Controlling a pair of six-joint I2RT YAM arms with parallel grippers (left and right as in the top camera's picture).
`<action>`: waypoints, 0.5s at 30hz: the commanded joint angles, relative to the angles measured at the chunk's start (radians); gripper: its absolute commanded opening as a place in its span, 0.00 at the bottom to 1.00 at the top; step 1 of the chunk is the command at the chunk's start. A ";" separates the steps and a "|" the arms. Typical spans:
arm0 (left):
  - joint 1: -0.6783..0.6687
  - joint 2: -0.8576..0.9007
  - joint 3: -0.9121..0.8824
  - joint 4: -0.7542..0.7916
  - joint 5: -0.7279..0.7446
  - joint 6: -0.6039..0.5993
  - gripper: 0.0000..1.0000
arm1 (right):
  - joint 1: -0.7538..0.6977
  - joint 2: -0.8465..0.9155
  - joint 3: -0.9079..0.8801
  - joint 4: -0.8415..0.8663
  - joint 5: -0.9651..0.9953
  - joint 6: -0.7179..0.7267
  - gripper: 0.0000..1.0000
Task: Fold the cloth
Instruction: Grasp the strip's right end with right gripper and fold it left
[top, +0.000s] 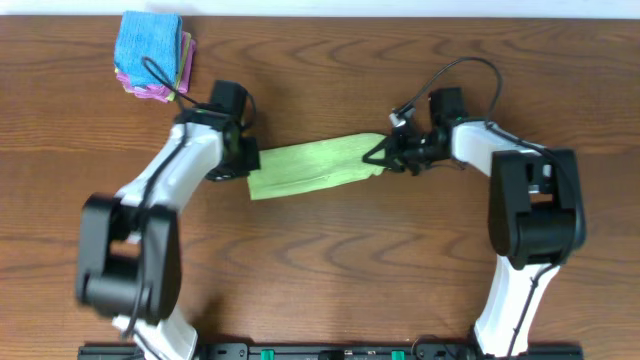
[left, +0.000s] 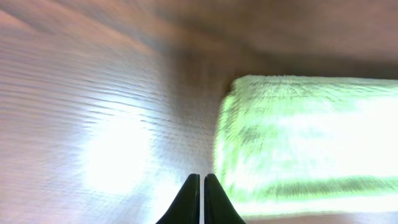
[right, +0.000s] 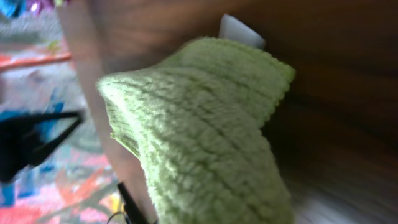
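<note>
A light green cloth (top: 310, 168) lies folded into a long strip on the wooden table (top: 340, 260), between my two grippers. My left gripper (top: 243, 160) is at the strip's left end. In the left wrist view its fingers (left: 202, 178) are shut with nothing between them, just left of the cloth's edge (left: 311, 137). My right gripper (top: 385, 157) is at the strip's right end and shut on it. In the right wrist view the cloth (right: 205, 137) rises from the jaws and hides the fingers.
A stack of folded blue, pink and yellow cloths (top: 150, 55) sits at the table's far left corner. A white tag (right: 239, 30) shows past the green cloth's far end. The table's edge and a colourful floor (right: 37, 155) show at left in the right wrist view.
</note>
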 joint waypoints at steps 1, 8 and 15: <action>0.015 -0.156 0.047 -0.024 -0.004 0.000 0.06 | -0.022 -0.087 0.072 -0.104 0.192 -0.067 0.01; 0.019 -0.420 0.047 -0.121 0.004 -0.001 0.06 | 0.035 -0.189 0.227 -0.412 0.739 -0.089 0.02; 0.019 -0.611 0.047 -0.170 0.026 -0.001 0.06 | 0.276 -0.158 0.254 -0.415 1.006 -0.085 0.01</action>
